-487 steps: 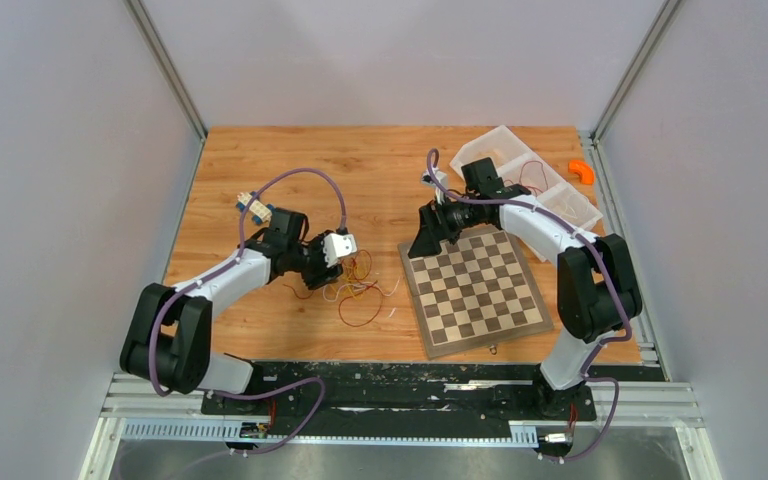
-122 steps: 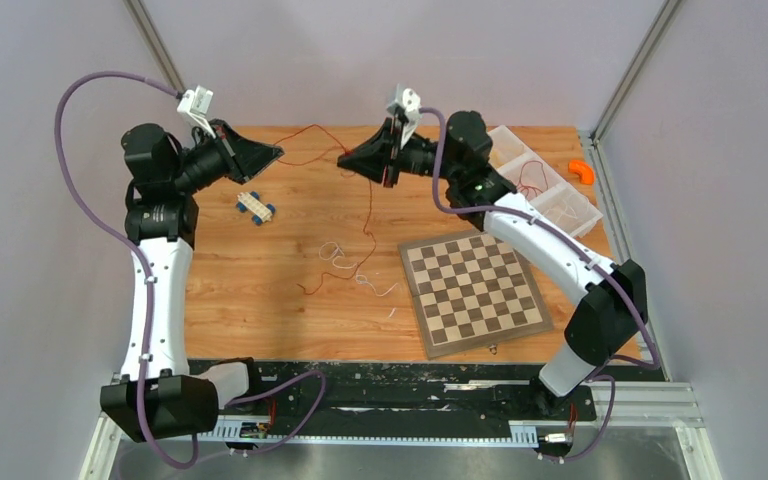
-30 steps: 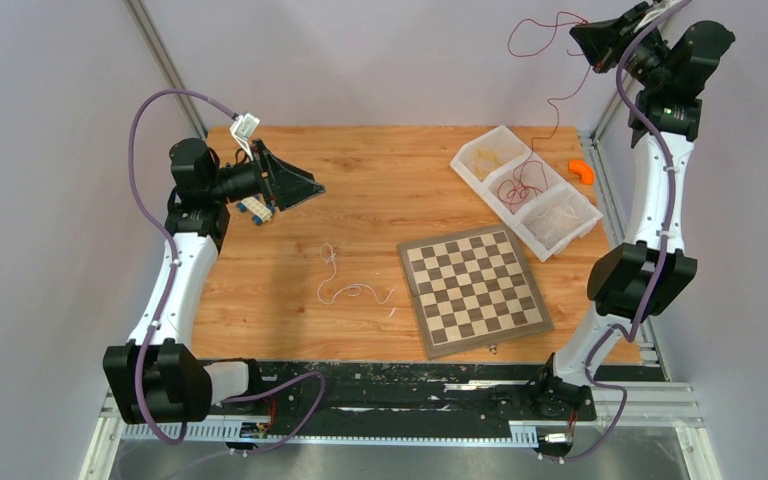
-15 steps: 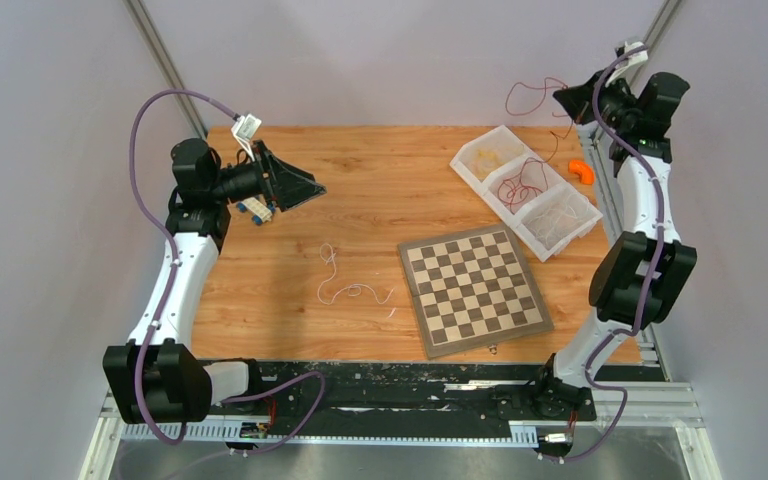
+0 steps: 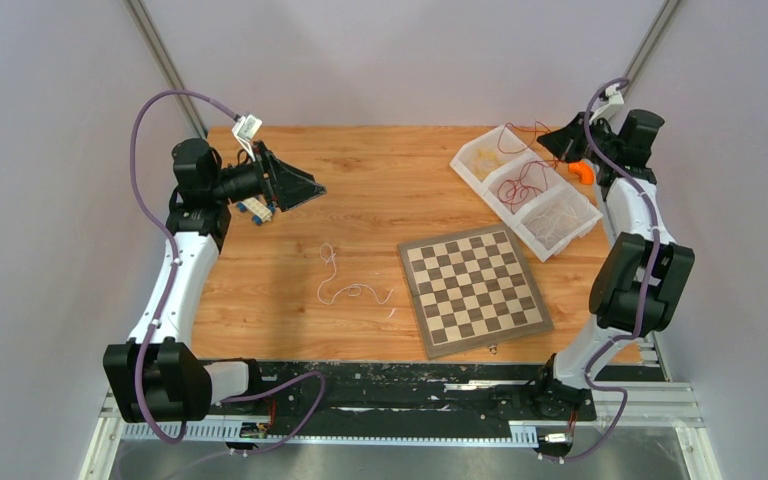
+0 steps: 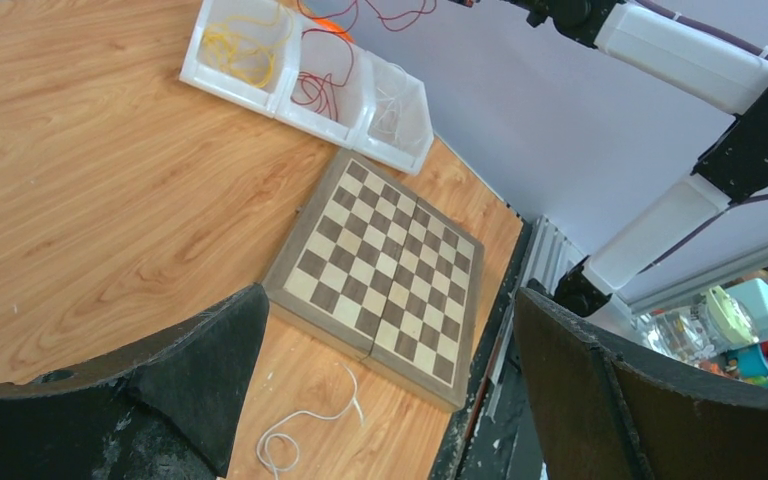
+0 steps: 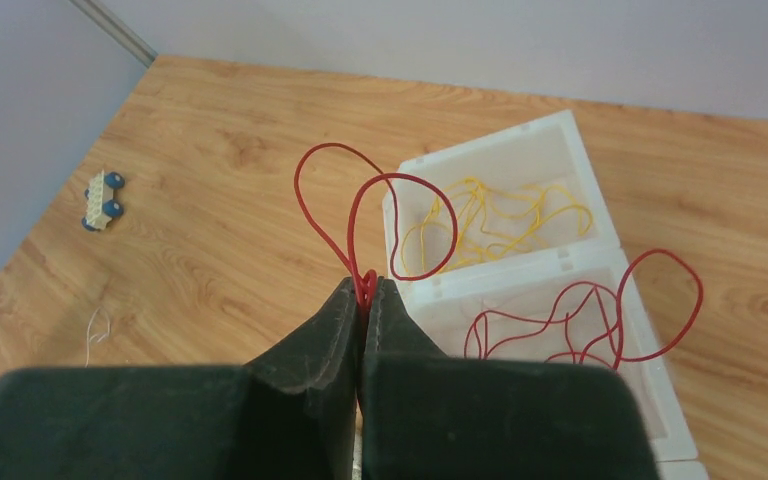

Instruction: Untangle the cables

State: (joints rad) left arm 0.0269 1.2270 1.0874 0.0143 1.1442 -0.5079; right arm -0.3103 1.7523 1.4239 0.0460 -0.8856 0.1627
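Right gripper (image 7: 368,286) is clamped on the red cable (image 7: 351,225), which looks feather-light and floppy, so I'd pinch mid-length; left gripper (image 6: 390,300) gapes open.

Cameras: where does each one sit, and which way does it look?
Top external: high behind the arms, looking down at the table; the left arm and right arm both show.
Left wrist: raised over the table's left side, looking across at the chessboard and bins; the left fingers show, wide apart.
Right wrist: above the bins, looking down; the right fingers show, pinching a red cable.
Shared: all three show the bins.
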